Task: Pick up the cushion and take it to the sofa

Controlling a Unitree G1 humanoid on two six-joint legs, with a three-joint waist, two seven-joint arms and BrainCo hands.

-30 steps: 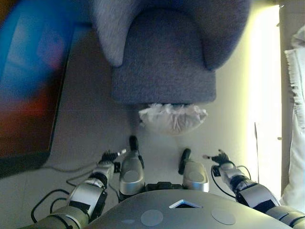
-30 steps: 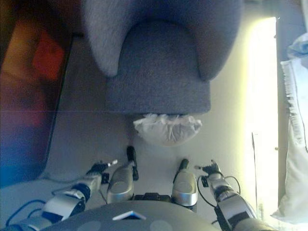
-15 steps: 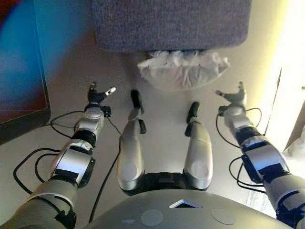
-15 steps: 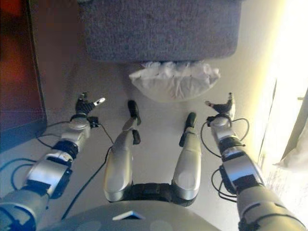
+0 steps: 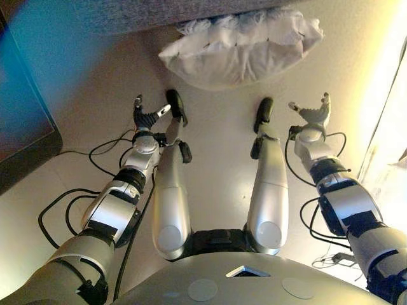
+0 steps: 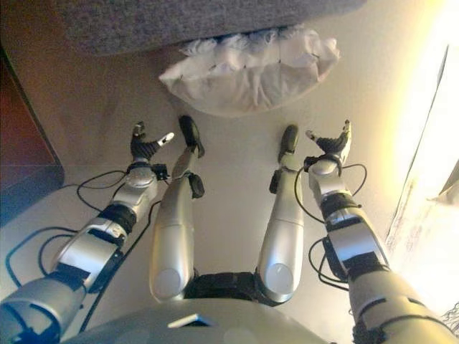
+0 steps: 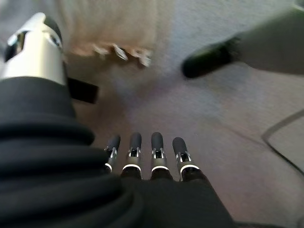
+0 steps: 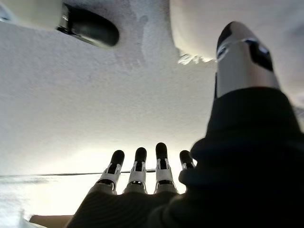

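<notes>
A white, crinkled cushion (image 5: 241, 46) lies on the pale floor against the foot of a grey armchair (image 6: 193, 21). My left hand (image 5: 150, 117) hovers above the floor short of the cushion's left end, fingers straight and spread, holding nothing. My right hand (image 5: 313, 115) sits short of the cushion's right end, also open and empty. In the left wrist view the cushion's fringed edge (image 7: 121, 33) shows beyond the fingers (image 7: 147, 154). In the right wrist view a corner of the cushion (image 8: 194, 28) lies past the thumb (image 8: 244, 52).
A dark flat panel (image 5: 22, 127) lies on the floor to the left. Bright light and pale cloth (image 6: 430, 215) fill the right side. The grey armchair blocks the way just behind the cushion.
The camera has tilted down and moved closer, so the cushion now sits larger and higher in view. Both hands have stretched forward toward the cushion's ends and stay open.
</notes>
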